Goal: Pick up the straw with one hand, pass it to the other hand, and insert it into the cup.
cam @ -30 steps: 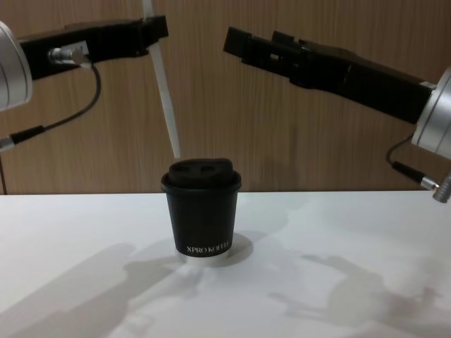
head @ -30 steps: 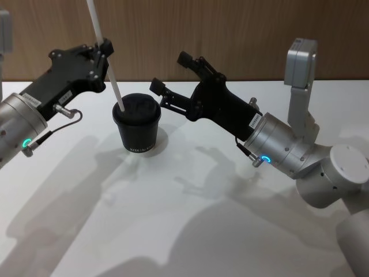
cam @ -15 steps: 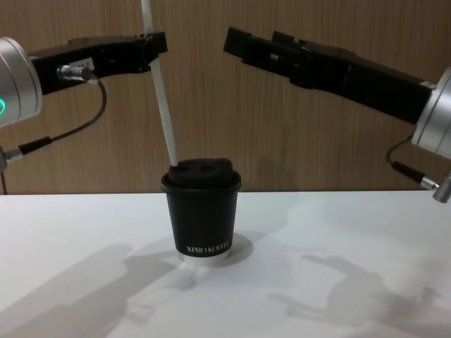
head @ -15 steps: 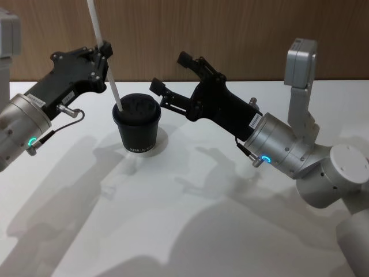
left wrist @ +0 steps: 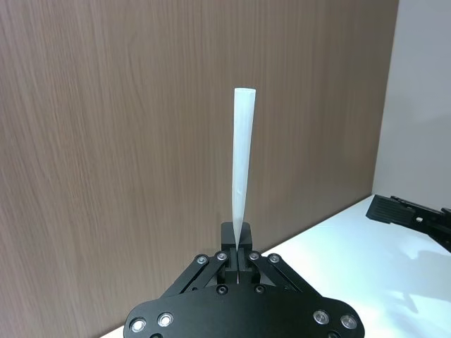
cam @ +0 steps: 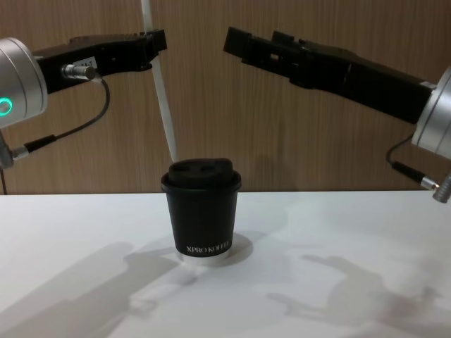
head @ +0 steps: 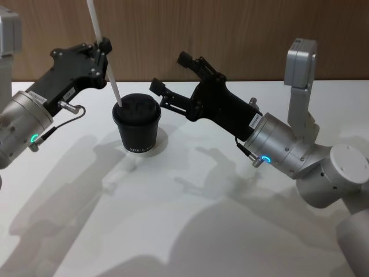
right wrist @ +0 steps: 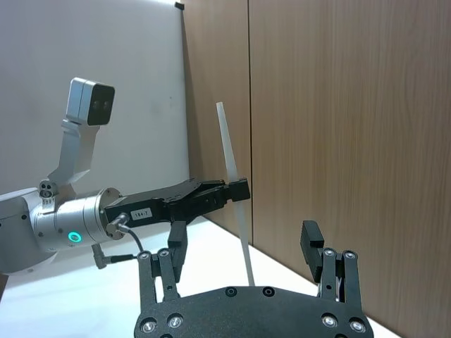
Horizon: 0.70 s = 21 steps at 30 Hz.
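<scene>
The white straw (head: 107,56) is held steeply tilted, with my left gripper (head: 104,47) shut on its middle, above and left of the cup. Its lower tip sits at the left edge of the domed lid of the black cup (head: 136,124). I cannot tell whether the tip enters the lid. From the side, the straw (cam: 161,98) drops from the left gripper (cam: 156,41) to the cup (cam: 201,211). My right gripper (head: 170,71) hovers open above and right of the cup, empty. The left wrist view shows the straw (left wrist: 242,176) rising from the left gripper (left wrist: 239,255).
The cup stands on a white table (head: 190,219) with a wooden wall (cam: 296,134) close behind it. The right arm's silver elbow (head: 323,167) hangs over the table's right side. From the right wrist, the right gripper (right wrist: 243,255) faces the straw (right wrist: 232,176).
The left arm has shifted a little and the straw stands slightly steeper. Its lower tip came down to the lid's left edge. The right arm has not moved.
</scene>
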Each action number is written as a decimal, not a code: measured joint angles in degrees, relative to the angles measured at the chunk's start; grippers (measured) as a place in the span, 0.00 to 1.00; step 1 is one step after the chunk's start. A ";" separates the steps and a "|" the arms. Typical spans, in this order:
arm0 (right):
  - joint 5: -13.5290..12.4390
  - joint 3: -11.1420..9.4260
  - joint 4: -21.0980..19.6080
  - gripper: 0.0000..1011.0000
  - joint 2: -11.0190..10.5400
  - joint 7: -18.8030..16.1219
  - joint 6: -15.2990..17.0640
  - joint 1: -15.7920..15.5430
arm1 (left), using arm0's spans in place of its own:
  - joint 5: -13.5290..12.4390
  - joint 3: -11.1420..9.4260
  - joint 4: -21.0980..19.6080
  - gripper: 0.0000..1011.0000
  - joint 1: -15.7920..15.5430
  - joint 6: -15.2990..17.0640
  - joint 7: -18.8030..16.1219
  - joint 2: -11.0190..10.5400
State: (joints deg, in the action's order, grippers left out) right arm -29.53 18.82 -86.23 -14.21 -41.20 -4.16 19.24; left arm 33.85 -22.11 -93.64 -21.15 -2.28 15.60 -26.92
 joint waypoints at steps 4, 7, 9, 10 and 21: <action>0.00 0.00 0.00 0.99 0.00 0.00 0.00 0.00 | -0.52 0.00 0.41 0.01 -0.15 -0.20 -0.05 0.38; 0.00 0.00 0.00 0.99 0.00 0.00 0.00 0.00 | -0.84 -0.06 0.80 0.00 -0.30 -0.36 -0.06 0.74; 0.00 0.00 0.00 0.99 0.00 0.00 0.00 0.00 | -1.07 -0.11 1.09 0.00 -0.43 -0.47 -0.06 1.00; 0.00 0.00 0.00 0.99 0.00 0.00 0.00 0.00 | -1.19 -0.14 1.31 0.00 -0.55 -0.52 -0.04 1.22; 0.00 0.00 0.00 0.99 0.00 0.00 0.00 0.00 | -1.74 -0.34 2.77 0.01 -1.18 -0.52 0.42 2.36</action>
State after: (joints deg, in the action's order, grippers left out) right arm -29.53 18.82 -86.23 -14.21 -41.20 -4.16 19.24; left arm 32.11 -22.45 -90.87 -22.33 -2.80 16.02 -24.56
